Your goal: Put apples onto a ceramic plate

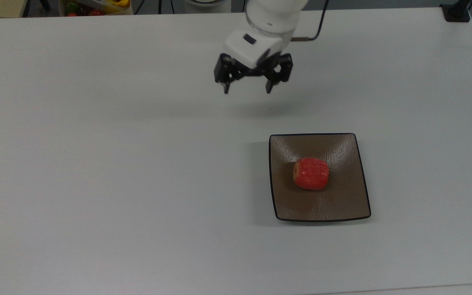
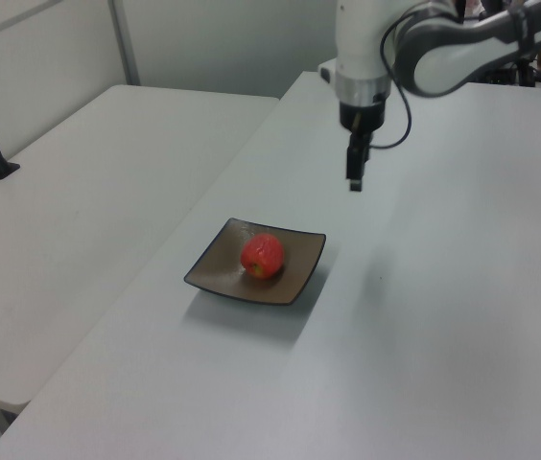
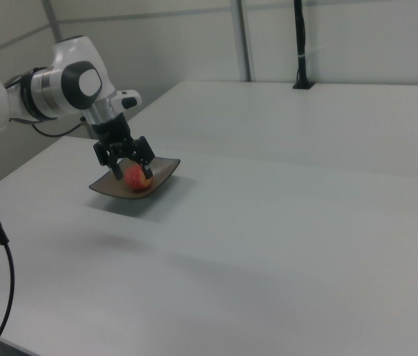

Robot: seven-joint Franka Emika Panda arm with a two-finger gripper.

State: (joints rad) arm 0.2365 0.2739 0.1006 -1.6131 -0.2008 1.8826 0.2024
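The red-orange apple (image 1: pixel 311 173) lies in the middle of the square brown plate (image 1: pixel 285 205) on the white table; I also see the apple (image 2: pixel 263 255) on the plate (image 2: pixel 215 273) in the left view, and the apple (image 3: pixel 137 176) on the plate (image 3: pixel 113 187) in the right view. My gripper (image 1: pixel 246 88) hangs open and empty above the bare table, up and to the top view's left of the plate. The gripper (image 2: pixel 354 178) is well above the table in the left view. In the right view the gripper (image 3: pixel 126 164) stands in front of the plate.
A box of colourful items (image 1: pixel 96 6) sits beyond the table's far edge at the top view's upper left. A black post base (image 1: pixel 456 11) stands at the far right corner. A second white table (image 2: pixel 79 192) adjoins on the left view's left.
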